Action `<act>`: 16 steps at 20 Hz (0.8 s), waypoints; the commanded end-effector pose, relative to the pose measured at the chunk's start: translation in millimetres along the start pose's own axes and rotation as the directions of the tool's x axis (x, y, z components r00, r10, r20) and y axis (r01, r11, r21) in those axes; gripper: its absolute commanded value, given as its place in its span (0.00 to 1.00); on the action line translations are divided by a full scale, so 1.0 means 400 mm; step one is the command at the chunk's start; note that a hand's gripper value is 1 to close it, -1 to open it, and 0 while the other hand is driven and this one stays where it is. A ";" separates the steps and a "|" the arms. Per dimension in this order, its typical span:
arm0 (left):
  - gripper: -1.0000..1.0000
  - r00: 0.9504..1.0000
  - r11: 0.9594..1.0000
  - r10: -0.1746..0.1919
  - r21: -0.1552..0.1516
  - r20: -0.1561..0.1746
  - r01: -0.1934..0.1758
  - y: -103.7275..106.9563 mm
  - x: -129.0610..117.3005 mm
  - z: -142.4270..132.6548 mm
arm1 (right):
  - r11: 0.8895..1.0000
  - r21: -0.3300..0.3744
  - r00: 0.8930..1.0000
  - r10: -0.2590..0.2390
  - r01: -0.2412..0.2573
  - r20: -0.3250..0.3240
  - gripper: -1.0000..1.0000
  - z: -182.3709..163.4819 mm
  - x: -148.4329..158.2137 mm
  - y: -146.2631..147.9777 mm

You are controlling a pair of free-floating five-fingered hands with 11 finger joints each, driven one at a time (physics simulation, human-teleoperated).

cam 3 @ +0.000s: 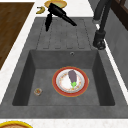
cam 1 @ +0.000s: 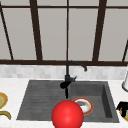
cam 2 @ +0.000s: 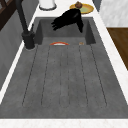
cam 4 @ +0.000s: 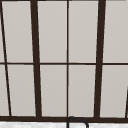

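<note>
My left hand [cam 3: 58,13] hangs in the air over the far end of the drainboard, close to a banana [cam 3: 40,10] and a yellow plate [cam 3: 59,3]; its fingers are straight and hold nothing. My right hand [cam 2: 68,18] floats above the basin's right end by another yellow plate [cam 2: 86,8], fingers stretched out, thumb down, holding nothing. It also shows at the right edge of the front view [cam 1: 122,107]. In the basin lies an orange-rimmed plate [cam 3: 55,75] with an eggplant [cam 3: 72,76] on it.
A red ball [cam 1: 67,114] shows low in the front view. The black faucet [cam 1: 67,80] stands behind the sink's middle. A small round item [cam 3: 38,91] lies on the basin floor. A white container [cam 1: 125,83] stands on the right counter. Window bars run behind.
</note>
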State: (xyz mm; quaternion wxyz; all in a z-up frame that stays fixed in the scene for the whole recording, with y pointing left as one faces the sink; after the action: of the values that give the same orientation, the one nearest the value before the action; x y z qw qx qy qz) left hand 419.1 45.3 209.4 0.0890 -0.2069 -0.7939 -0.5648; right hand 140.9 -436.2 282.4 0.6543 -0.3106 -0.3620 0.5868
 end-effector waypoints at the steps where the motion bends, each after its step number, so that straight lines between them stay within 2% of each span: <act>1: 0.00 1.000 1.000 -0.013 -0.026 0.004 0.013 0.014 0.054 0.054 | 1.000 0.000 1.000 0.000 0.000 0.000 0.50 0.000 0.000 0.000; 3: 0.00 0.999 0.999 -0.033 -0.025 0.012 0.033 0.013 0.080 0.085 | 1.000 0.000 1.000 0.000 0.000 0.000 0.50 0.000 0.000 0.000; 6: 0.00 0.999 0.999 -0.038 -0.016 0.008 0.038 0.013 0.127 0.125 | 1.000 0.000 1.000 0.000 0.000 0.000 0.50 0.000 0.000 0.000; 16: 0.00 1.000 0.999 -0.031 -0.008 0.007 0.031 -0.005 0.293 0.262 | 1.000 0.000 1.000 0.000 0.000 0.000 0.50 0.000 0.000 0.000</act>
State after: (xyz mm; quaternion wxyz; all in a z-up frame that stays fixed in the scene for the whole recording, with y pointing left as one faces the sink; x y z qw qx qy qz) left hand 339.1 151.4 215.3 0.0858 -0.2033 -0.7942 -0.5662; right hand 140.9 -436.2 282.4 0.6543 -0.3106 -0.3620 0.5868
